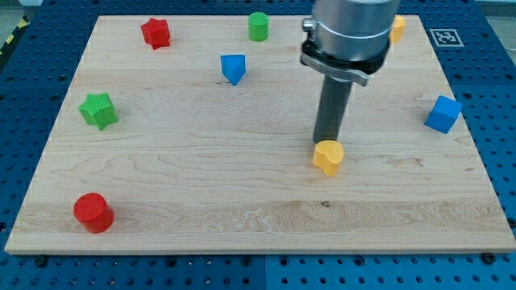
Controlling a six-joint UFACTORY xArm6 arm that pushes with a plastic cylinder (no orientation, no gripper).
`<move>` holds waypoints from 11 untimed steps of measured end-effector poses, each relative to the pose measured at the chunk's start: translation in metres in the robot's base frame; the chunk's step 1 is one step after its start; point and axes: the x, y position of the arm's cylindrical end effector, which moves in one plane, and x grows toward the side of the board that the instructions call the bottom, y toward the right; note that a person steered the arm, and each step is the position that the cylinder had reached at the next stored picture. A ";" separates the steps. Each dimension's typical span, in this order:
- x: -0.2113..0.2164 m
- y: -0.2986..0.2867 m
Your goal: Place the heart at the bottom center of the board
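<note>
Yellow heart lies right of centre, point toward the view's bottom, my tip touching its top edge

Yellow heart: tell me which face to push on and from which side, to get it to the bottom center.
Push on the top-right face of the yellow heart, coming from the view's top right. My tip sits against its top edge now. The heart lies right of center, above the bottom edge of the board, so it must go down and left.

Red star, green cyl, blue triangle-ish block near top. Green star, red cyl at view's left. Blue cube at right.
</note>
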 end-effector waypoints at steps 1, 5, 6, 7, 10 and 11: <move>0.036 0.000; 0.065 0.035; 0.065 0.015; 0.062 -0.005; 0.053 -0.022; 0.058 -0.024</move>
